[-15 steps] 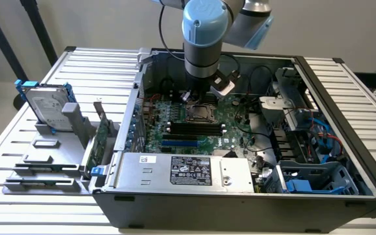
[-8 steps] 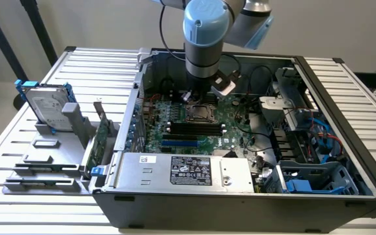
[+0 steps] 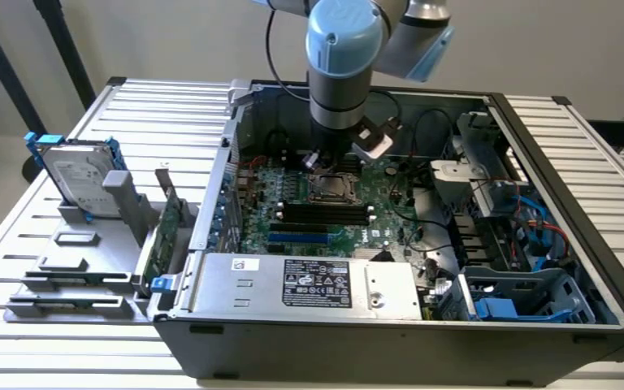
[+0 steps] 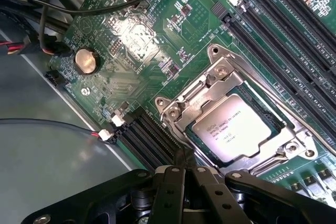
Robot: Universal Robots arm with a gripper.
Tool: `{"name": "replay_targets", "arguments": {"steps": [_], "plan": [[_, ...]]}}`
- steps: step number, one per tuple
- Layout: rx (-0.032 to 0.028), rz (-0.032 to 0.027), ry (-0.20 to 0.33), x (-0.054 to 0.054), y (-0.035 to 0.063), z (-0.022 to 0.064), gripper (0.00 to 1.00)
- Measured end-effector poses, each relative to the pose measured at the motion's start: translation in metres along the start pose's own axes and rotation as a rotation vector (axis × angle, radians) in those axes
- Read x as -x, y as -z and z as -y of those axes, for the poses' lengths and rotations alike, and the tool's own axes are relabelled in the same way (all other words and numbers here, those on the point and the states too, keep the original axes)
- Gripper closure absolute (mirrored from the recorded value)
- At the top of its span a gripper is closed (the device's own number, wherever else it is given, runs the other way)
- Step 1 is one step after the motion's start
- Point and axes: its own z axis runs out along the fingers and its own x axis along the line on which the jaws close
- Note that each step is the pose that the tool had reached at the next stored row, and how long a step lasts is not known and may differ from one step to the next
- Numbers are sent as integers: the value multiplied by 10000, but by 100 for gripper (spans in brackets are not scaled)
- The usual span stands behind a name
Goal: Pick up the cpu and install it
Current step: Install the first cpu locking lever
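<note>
The cpu point(image 4: 232, 128), a small flat square with a matt silvery-grey metal lid and faint printed lettering, lies seated in the processor socket point(image 4: 239, 124) on the motherboard. In the wrist view a bright stamped-steel frame with rounded corners and screw heads borders it on all sides. In the exterior view the socket point(image 3: 331, 188) appears as a dark square at the centre of the green board, directly under the arm's wrist.

The gripper point(image 4: 185, 174) is black, hard-edged metal with small bolts, and its two fingers are pressed together with nothing between them. Their tips hang just over the socket frame's edge, next to the cpu but apart from it. In the exterior view the gripper point(image 3: 320, 160) reaches down from the pale blue and grey arm point(image 3: 343, 57) in the upper centre of the frame.

The motherboard point(image 4: 157, 35) is glossy green, dotted with tiny components. A round shiny coin cell battery point(image 4: 85, 61) sits in the wrist picture's left part. Long black ribbed memory slots point(image 4: 283, 40) run diagonally beside the socket.

The board lies in an open computer case point(image 3: 604, 268) of dark grey sheet metal, on a ribbed white slatted table point(image 3: 30, 236). A silver power supply box point(image 3: 301, 284) with a printed label lies along the case's lower edge. At the exterior view's left a silver hard drive point(image 3: 74, 175) with blue side rails stands upright in a grey holder point(image 3: 84, 260).
</note>
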Motion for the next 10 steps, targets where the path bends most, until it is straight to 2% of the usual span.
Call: {"name": "replay_targets", "arguments": {"steps": [10], "plan": [[3,2,0,-15,-19,-23,89]]}}
